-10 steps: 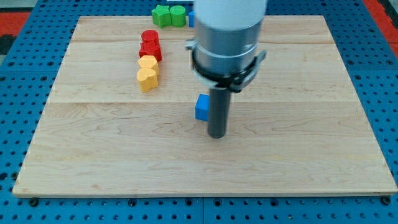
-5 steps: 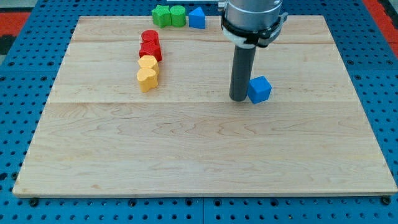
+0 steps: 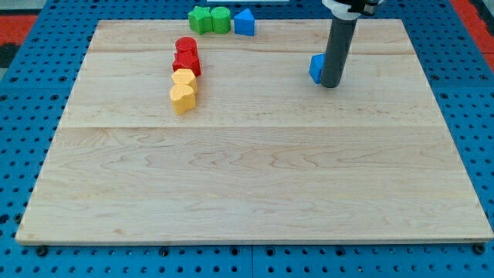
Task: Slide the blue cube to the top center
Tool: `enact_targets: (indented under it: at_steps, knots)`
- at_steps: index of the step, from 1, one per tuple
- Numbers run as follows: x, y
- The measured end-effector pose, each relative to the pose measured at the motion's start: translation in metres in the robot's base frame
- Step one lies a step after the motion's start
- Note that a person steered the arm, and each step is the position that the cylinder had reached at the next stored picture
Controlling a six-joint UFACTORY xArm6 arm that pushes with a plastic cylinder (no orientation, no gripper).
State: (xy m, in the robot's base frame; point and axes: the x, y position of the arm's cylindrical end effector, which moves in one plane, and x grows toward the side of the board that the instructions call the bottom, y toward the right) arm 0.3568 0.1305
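Blue cube (image 3: 316,68) partly hidden, facing unclear; my tip (image 3: 329,85) touching its right side; no jaws fitted.

My tip (image 3: 330,84) stands touching, seemingly, the blue cube's (image 3: 316,67) right.

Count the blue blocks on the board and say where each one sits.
2. The blue cube sits right of centre near the view's top, touching the left side of my tip. The other blue block sits at the top edge beside the green blocks.
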Motion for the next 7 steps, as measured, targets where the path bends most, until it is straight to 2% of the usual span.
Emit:
enact_targets:
  at_steps: [1, 5, 7]
  knots:
    - [0.012, 0.000]
    - [-0.122, -0.001]
    - [-0.129, -0.003]
